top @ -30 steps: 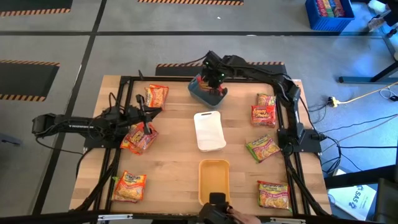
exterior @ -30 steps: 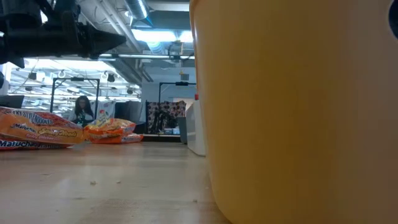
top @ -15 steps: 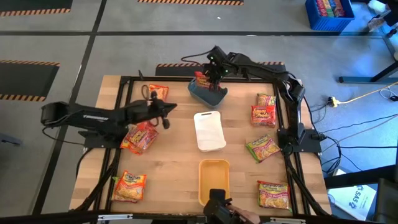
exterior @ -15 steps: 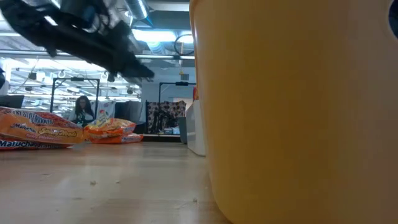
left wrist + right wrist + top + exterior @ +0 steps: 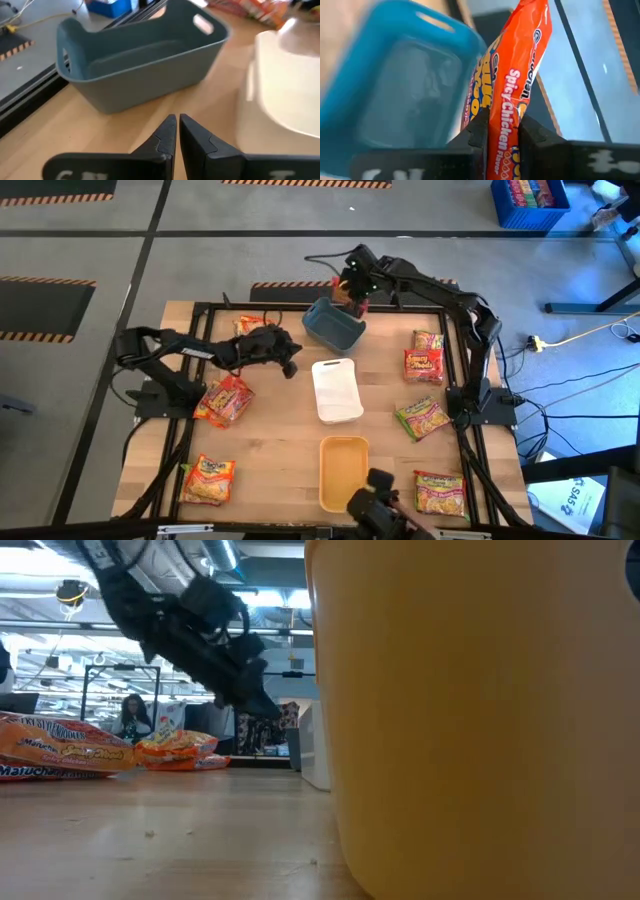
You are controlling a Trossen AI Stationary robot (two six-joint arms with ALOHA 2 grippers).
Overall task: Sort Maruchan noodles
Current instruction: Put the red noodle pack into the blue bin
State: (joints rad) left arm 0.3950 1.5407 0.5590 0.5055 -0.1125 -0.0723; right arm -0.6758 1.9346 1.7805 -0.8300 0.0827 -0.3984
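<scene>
Holding a red Spicy Chicken noodle packet (image 5: 512,75) pinched between its fingers, the right gripper (image 5: 352,292) has risen and drawn back from the blue-grey tray (image 5: 333,325) at the far middle of the table (image 5: 275,450), so that the packet now hangs at the tray's far rim rather than down inside it; the right wrist view shows the tray beside and below the dangling packet, apparently bare inside. Meanwhile the left gripper (image 5: 288,366), its fingers (image 5: 167,137) pressed together on nothing, has swung from the packets at the table's left side toward the middle and now points at the blue-grey tray, between it and the white tray (image 5: 336,390). One packet (image 5: 225,400) lies where the left gripper hovered a second ago, another (image 5: 208,479) sits at the near left corner, and one at the far left is partly hidden under the arm. Four packets (image 5: 424,366) lie along the right side, the two farthest touching. An orange-yellow tray (image 5: 343,470) stands at the near middle. Judged from this layout, sorting is at an early stage: no packet visibly rests in any tray, and the red packet is lifted, not yet deposited.
</scene>
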